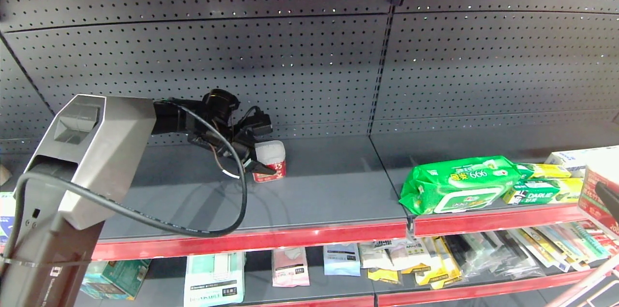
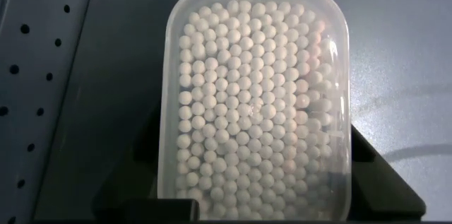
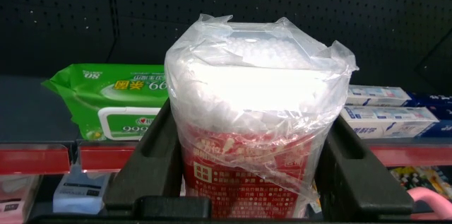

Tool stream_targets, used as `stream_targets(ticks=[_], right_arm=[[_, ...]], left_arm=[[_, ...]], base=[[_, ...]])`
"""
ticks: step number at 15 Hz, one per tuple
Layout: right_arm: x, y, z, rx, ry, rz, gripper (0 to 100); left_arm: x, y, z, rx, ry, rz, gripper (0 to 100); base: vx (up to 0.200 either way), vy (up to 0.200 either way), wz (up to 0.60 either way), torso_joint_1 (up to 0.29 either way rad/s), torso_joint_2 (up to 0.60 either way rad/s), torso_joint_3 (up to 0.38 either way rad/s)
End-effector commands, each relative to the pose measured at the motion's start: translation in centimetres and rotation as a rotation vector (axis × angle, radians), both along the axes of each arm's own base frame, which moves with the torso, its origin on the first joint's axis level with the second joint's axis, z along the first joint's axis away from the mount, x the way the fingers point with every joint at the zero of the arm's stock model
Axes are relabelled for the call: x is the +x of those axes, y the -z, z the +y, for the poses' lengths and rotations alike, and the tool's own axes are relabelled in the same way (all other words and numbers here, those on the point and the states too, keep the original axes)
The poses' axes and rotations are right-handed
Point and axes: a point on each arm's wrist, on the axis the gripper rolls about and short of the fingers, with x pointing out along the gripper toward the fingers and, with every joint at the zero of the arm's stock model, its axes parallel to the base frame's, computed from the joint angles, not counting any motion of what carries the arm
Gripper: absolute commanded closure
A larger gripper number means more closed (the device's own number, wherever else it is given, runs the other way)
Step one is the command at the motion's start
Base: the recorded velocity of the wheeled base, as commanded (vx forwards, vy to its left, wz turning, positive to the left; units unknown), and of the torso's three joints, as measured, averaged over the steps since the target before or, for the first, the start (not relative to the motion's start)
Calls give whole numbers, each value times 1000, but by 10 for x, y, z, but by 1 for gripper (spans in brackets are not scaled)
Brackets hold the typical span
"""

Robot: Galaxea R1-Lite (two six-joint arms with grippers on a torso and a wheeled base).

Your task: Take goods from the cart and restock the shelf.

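Restocking in progress: the left tool [image 1: 256, 162] pinched one cotton-swab tub [image 1: 272, 152] standing on the grey shelf [image 1: 329, 186], while the right tool [image 3: 258, 196] clamped a second wrapped tub [image 3: 261, 111], apparently unshelved, facing the wet-wipes pack [image 3: 116, 104].

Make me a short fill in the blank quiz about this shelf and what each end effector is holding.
1. The left end effector holds a swab tub on the robot's ____ of the wipes pack.
2. The wipes pack is coloured ____.
3. The right end effector holds a wrapped tub whose covering is clear ____.
4. The shelf has a front edge coloured ____.
Missing words: left; green; plastic; red.
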Motion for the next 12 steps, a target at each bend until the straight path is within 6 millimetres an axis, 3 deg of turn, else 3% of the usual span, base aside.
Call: stream_targets(ticks=[1,6,12], right_arm=[[0,0,0,-1,-1,1,100],[2,1,0,2,-1,10,100],[2,0,0,2,-1,9,100]], left_arm=[[-5,-9,2,7,9,1,100],[-17,-34,24,27,41,-13,100],[-33,-43,25,25,78,-12,100]], base=[[0,0,0,0,0,0],[0,0,0,0,0,0],[0,0,0,0,0,0]])
